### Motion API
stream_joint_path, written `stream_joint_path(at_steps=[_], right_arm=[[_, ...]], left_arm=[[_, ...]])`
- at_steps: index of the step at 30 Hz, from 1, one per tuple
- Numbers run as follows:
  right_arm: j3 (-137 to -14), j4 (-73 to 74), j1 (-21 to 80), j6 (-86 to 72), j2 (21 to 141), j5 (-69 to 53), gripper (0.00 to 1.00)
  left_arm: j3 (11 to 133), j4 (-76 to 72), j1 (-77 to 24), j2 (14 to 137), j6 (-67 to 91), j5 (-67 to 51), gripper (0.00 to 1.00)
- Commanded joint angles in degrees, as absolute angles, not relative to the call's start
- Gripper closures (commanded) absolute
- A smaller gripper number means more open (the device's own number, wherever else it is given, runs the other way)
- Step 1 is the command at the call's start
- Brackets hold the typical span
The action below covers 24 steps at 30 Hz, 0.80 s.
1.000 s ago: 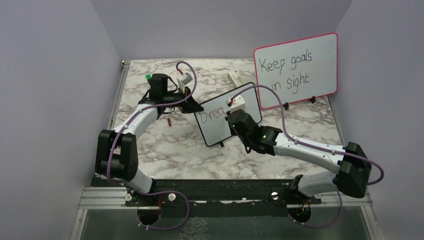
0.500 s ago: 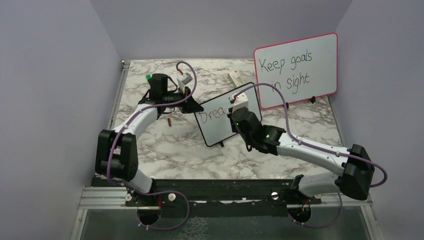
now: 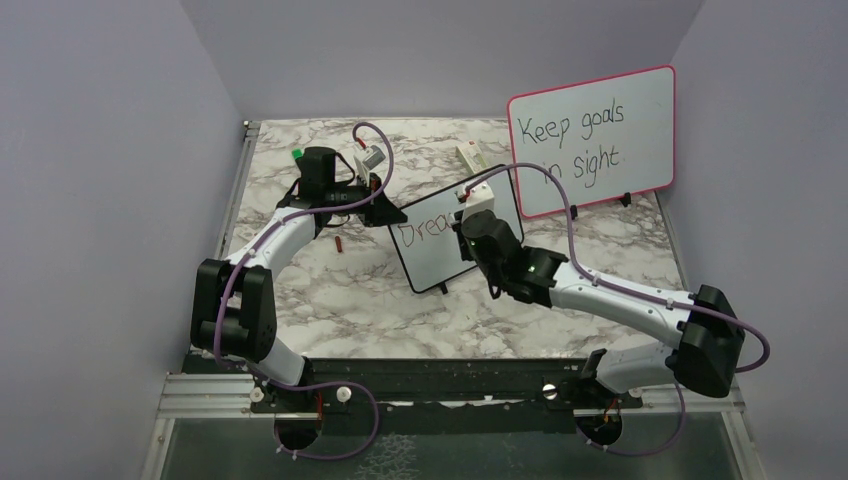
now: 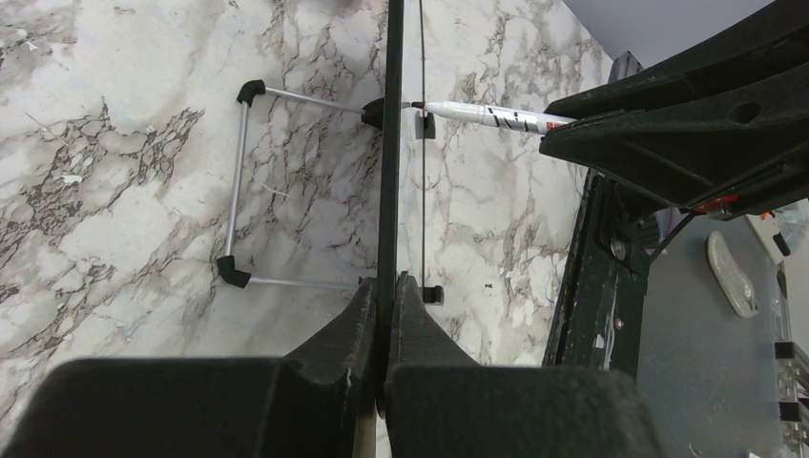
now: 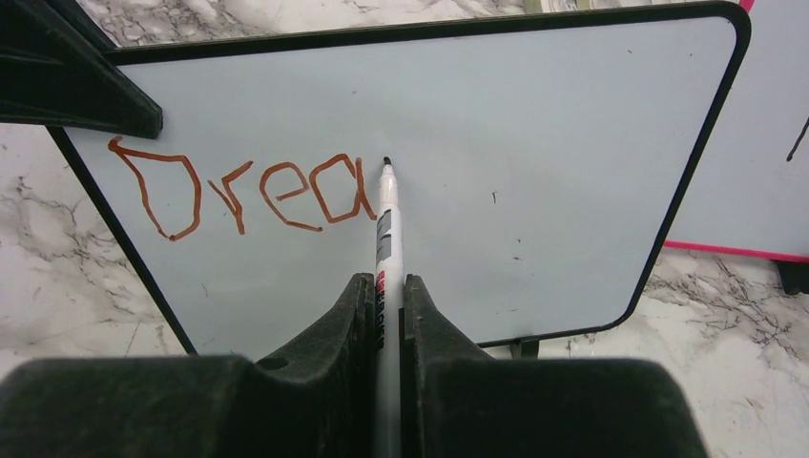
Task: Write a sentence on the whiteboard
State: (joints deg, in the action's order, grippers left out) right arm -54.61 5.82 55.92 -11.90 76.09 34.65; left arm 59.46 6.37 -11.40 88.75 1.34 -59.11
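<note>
- Top external view: the whiteboard (image 3: 437, 262) is seen standing tilted near the middle of the desk (image 3: 330, 290), in front and to the left of the pink-framed board (image 3: 592, 140).
- The left gripper (image 3: 385, 212) is found at the board's upper left corner; the right gripper (image 3: 468, 228) is held against its face. The sentence (image 3: 425, 230) is only begun; the letters read "Drea".
- Left wrist view: the board is seen edge-on, and the left gripper is clenched on its thin black frame. A wire stand (image 4: 238, 181) is noted behind the board, and the tip of the marker (image 4: 487, 115) is pressed to the opposite face.
- Right wrist view: the marker barrel is grasped between the shut jaws of the right gripper, with the tip set just right of the last red letter.
- Handling, judged: the board is taken to be light, thin and stiff, with a slick face, so it is likely to slide or tip under pen pressure. Hold is best taken on the frame edge, clear of the writing area.
- The marker is judged slim and smooth; a mid-barrel grip is advised.
</note>
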Motion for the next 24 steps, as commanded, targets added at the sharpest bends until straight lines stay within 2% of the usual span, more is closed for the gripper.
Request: stream_joint_path(at_steps=[1, 24], right_arm=[[-57.11, 4.33, 55.44, -11.4, 77.15, 33.96, 0.99], [-52.02, 12.0, 55.37, -17.13, 75.37, 32.43, 0.99]], left_arm=[[57.04, 13.66, -13.97, 92.9, -3.39, -51.68, 1.0], [57.13, 14.06, -13.97, 92.86, -3.59, -51.39, 1.0]])
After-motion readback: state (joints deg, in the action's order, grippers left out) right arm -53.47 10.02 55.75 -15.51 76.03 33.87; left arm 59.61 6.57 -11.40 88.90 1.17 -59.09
